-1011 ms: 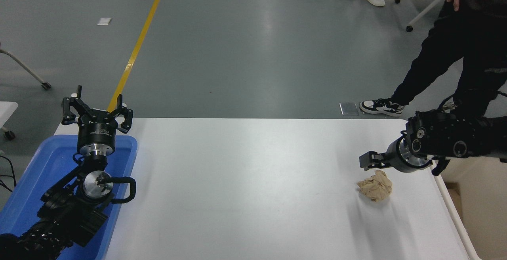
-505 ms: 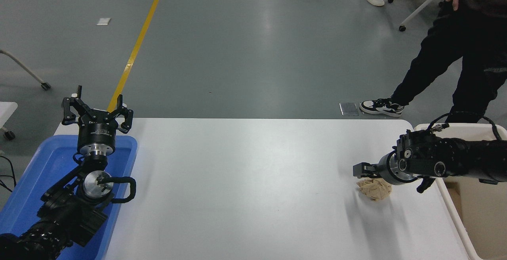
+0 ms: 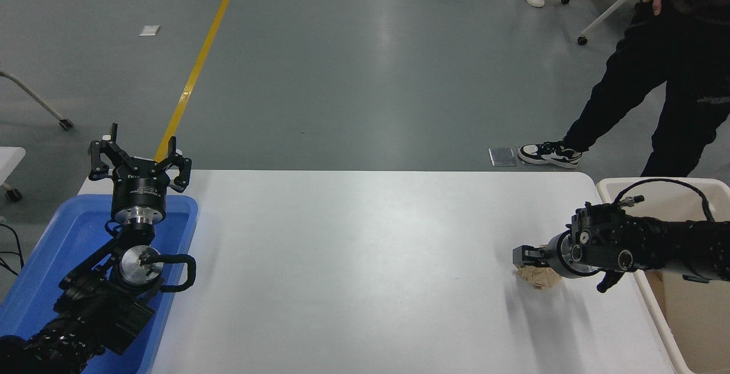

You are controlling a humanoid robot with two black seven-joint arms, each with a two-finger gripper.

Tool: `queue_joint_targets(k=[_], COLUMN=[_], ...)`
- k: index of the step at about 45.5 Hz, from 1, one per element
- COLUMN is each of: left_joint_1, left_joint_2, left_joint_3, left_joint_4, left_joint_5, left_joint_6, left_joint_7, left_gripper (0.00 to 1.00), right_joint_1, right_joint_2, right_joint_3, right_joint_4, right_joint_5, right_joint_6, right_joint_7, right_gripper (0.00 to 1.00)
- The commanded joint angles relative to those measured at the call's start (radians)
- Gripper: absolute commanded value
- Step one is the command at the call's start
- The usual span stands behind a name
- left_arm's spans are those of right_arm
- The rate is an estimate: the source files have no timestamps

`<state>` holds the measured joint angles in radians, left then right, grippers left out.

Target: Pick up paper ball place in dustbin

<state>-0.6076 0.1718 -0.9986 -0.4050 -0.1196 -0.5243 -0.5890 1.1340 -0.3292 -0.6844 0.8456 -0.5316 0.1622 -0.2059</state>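
Table (image 3: pixel 353 260): white, bears the ball near its right edge.
Dustbin (image 3: pixel 608 187): cream, just right of the table, more exposed now.
Right gripper (image 3: pixel 522 255): dropped lower in 1 second, now covering the ball's top; grip state cannot be told.
Left gripper (image 3: pixel 138 160): parked, fingers spread, over the blue tray (image 3: pixel 34 283).
Paper ball (image 3: pixel 536 278): on the table, likely about to be grasped.

We see a big industrial hall or robot test lab: a smooth grey floor (image 3: pixel 353 77) with a painted yellow line (image 3: pixel 199 60), a white table (image 3: pixel 353 271) standing in open space, wheeled chair legs (image 3: pixel 604 17), and a person in dark trousers (image 3: pixel 644 83) standing beside.
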Motion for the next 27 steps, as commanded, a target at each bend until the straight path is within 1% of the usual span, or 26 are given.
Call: queue_joint_targets(k=[1, 7, 10, 17, 18, 25, 27], left_joint_1=[0.000, 0.000, 0.000, 0.000, 0.000, 0.000, 0.000], left_joint_2=[0.000, 0.000, 0.000, 0.000, 0.000, 0.000, 0.000], left_joint_3=[0.000, 0.000, 0.000, 0.000, 0.000, 0.000, 0.000], left_joint_4=[0.000, 0.000, 0.000, 0.000, 0.000, 0.000, 0.000], left_joint_5=[0.000, 0.000, 0.000, 0.000, 0.000, 0.000, 0.000], left_joint_6=[0.000, 0.000, 0.000, 0.000, 0.000, 0.000, 0.000], left_joint_7=[0.000, 0.000, 0.000, 0.001, 0.001, 0.001, 0.001], left_gripper=[0.99, 0.99, 0.99, 0.99, 0.99, 0.99, 0.99], right_joint_1=[0.006, 0.064, 0.127, 0.341, 0.413, 0.659, 0.795], right_joint_2=[-0.002, -0.014, -0.040, -0.137, -0.166, -0.263, -0.292], right_joint_3=[-0.003, -0.040, -0.070, -0.153, -0.191, -0.302, -0.366], right_joint_4=[0.006, 0.039, 0.091, 0.245, 0.291, 0.478, 0.556], right_joint_5=[0.004, 0.005, 0.018, 0.019, 0.021, 0.024, 0.042], right_joint_6=[0.013, 0.045, 0.056, 0.103, 0.117, 0.132, 0.164], right_joint_7=[0.002, 0.002, 0.003, 0.003, 0.003, 0.003, 0.003], right_gripper=[0.00, 0.00, 0.00, 0.00, 0.00, 0.00, 0.00])
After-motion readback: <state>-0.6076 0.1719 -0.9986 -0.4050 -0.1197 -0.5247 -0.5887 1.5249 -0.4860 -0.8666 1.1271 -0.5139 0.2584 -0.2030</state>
